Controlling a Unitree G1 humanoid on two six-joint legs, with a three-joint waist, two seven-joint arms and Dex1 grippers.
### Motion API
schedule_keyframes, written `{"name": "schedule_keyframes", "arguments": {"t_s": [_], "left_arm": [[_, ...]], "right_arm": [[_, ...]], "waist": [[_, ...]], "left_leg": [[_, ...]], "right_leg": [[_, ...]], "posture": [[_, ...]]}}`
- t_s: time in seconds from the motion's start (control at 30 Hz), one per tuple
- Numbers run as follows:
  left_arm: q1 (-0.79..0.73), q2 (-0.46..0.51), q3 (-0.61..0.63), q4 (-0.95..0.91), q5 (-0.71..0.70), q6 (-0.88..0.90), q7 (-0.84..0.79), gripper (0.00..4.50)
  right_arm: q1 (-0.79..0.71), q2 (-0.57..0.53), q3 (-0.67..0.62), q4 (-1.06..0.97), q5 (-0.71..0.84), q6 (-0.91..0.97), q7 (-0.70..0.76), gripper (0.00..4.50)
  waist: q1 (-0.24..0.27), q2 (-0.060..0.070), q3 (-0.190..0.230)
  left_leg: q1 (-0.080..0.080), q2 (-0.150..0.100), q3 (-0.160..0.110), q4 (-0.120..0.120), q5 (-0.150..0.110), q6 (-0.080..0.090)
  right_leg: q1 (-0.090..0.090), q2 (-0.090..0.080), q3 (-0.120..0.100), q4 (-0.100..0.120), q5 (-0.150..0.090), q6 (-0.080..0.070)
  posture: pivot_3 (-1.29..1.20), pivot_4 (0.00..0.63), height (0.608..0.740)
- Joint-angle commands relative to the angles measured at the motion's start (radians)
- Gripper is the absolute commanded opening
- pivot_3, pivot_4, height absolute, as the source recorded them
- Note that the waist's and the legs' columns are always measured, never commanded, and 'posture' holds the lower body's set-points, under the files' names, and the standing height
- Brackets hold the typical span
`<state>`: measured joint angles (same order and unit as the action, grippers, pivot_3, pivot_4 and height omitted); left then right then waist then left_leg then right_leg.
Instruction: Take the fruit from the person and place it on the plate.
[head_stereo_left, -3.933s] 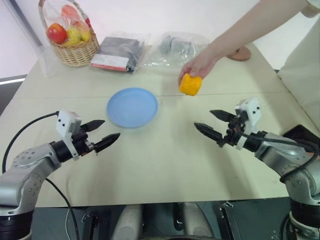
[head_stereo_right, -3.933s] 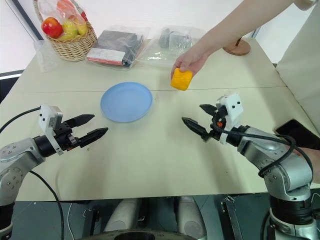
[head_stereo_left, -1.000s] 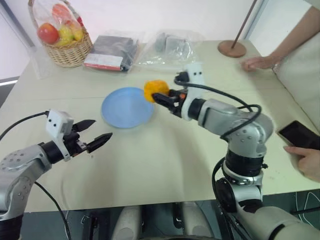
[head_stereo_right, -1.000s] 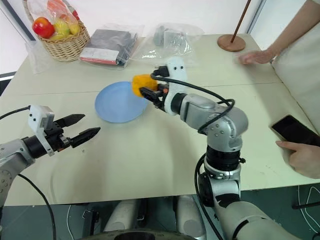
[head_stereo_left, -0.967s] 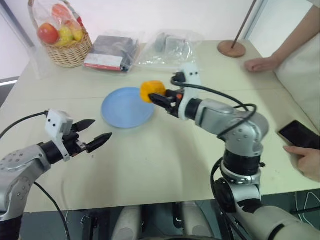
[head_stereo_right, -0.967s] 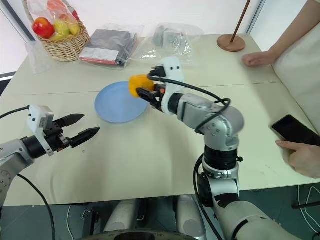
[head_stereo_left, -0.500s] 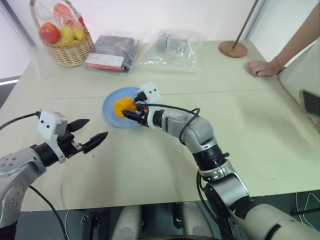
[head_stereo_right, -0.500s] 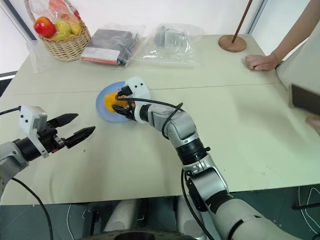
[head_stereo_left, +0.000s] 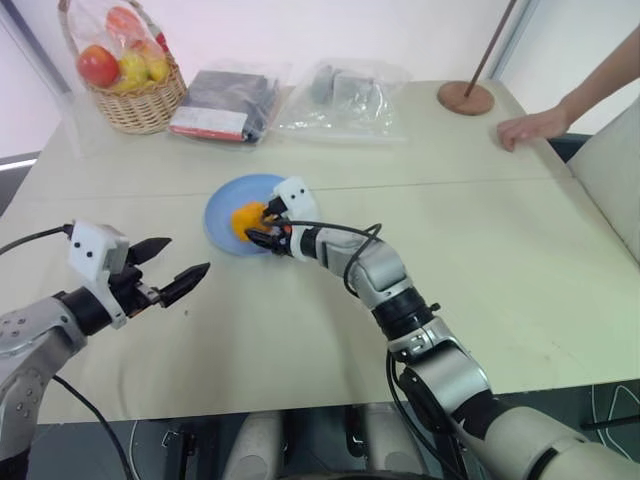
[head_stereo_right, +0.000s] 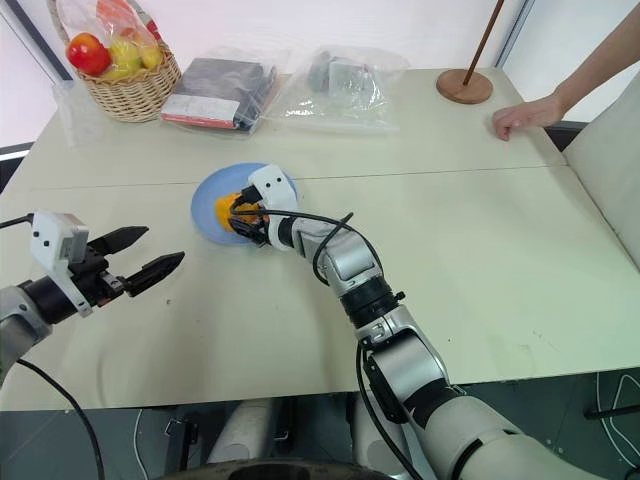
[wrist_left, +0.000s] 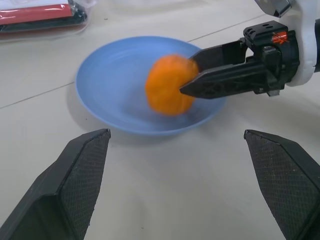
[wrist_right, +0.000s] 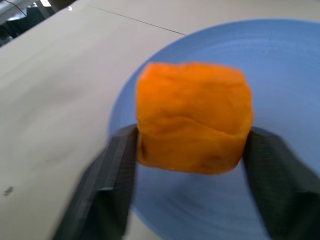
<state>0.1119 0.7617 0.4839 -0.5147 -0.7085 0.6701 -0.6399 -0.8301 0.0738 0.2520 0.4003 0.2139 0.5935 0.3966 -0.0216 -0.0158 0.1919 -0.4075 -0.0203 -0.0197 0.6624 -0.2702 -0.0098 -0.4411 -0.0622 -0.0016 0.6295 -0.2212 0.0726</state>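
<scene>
Blocky orange fruit (wrist_right: 192, 116) with creased skin, on the blue plate (wrist_left: 110, 85) mid-bench, between the right hand's (head_stereo_left: 262, 228) fingers (wrist_right: 117, 172), whether gripped or released cannot be told, left hand (head_stereo_left: 172, 268) open near the front-left edge

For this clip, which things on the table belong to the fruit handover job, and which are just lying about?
Part of the job:
- fruit, on the plate
- plate
- right gripper, at the fruit
- person's hand, resting on the table's far edge

Lying about:
- wicker basket of bagged fruit
- two plastic-wrapped packs
- wooden stand base
</scene>
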Motion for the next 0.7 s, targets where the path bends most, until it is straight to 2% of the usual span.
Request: {"name": "schedule_keyframes", "arguments": {"t_s": [0.03, 0.17, 0.3, 0.5, 0.7], "left_arm": [[-0.004, 0.006, 0.025, -0.021, 0.004, -0.022, 0.000, 4.50], [-0.007, 0.005, 0.020, -0.016, 0.007, -0.024, -0.003, 4.50], [-0.015, 0.007, 0.006, -0.009, 0.001, -0.020, -0.015, 4.50], [-0.021, 0.016, -0.005, 0.002, -0.007, -0.010, -0.045, 4.50], [-0.042, 0.025, -0.006, 0.019, -0.008, -0.010, -0.065, 4.50]], "right_arm": [[-0.036, 0.015, -0.009, -0.015, -0.013, -0.025, 0.015, 4.47], [-0.041, -0.010, -0.026, -0.073, -0.017, 0.006, 0.024, 4.47], [-0.040, -0.109, -0.083, -0.293, 0.042, 0.151, 0.062, 4.47], [0.067, -0.373, -0.203, -0.701, 0.233, 0.396, 0.208, 4.47], [0.210, -0.604, -0.329, -0.914, 0.389, 0.494, 0.319, 4.47]], "waist": [[0.000, 0.000, 0.000], [0.000, 0.000, 0.000], [0.005, 0.000, 0.000], [0.009, 0.000, 0.000], [0.001, 0.000, 0.000]], "left_leg": [[0.000, 0.000, 0.000, 0.000, 0.000, 0.000], [0.000, 0.000, 0.000, 0.000, 0.000, 0.000], [-0.001, 0.000, 0.000, 0.000, 0.000, 0.000], [-0.001, -0.001, 0.000, 0.000, 0.000, 0.000], [-0.001, 0.000, 0.000, 0.000, 0.000, 0.000]], "right_leg": [[0.000, 0.000, 0.000, 0.000, 0.000, 0.000], [0.000, 0.000, 0.000, 0.000, 0.000, 0.000], [0.000, -0.001, 0.000, 0.000, 0.000, 0.000], [0.000, -0.001, 0.000, -0.001, 0.000, -0.001], [0.000, 0.000, 0.000, -0.001, 0.000, -0.001]], "posture": [[0.00, 0.150, 0.740], [0.00, 0.150, 0.740], [0.00, 0.150, 0.740], [0.00, 0.150, 0.740], [0.00, 0.150, 0.740]]}}
